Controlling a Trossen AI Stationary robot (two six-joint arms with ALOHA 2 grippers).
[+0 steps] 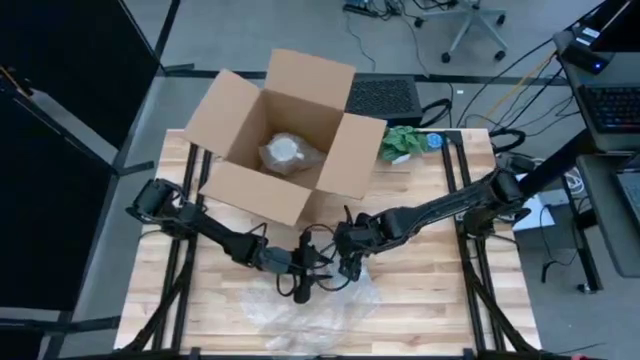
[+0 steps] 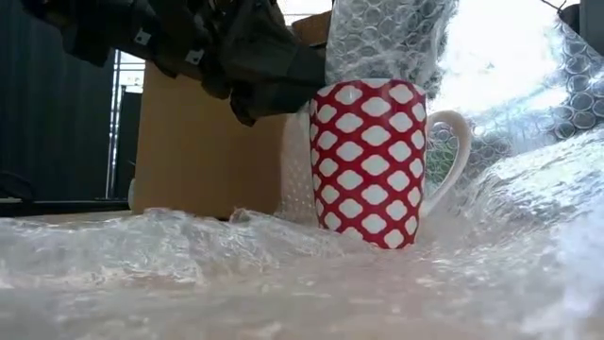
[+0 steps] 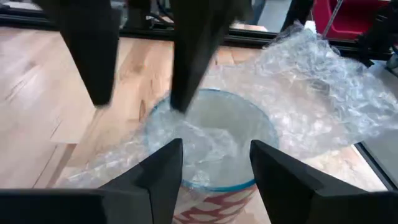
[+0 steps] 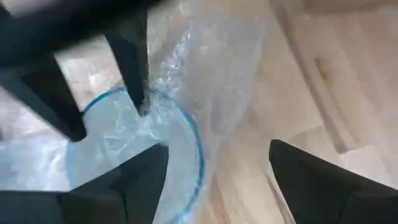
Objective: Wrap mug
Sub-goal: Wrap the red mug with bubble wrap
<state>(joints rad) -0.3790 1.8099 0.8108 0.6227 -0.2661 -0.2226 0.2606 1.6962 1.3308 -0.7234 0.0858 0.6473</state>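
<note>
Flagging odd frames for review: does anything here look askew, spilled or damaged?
Nothing stands out. The red-and-white mug stands upright on the bubble wrap, some wrap tucked into its mouth, both grippers above it. The cardboard box sits open behind.

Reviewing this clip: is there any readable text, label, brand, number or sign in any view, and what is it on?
No readable text in any view.
mug: only a red and white lattice pattern, no words.
cardboard box: plain flaps, no print visible.
bubble wrap: clear, no marking.
keyboard at the table's side: keys too small to read.
</note>
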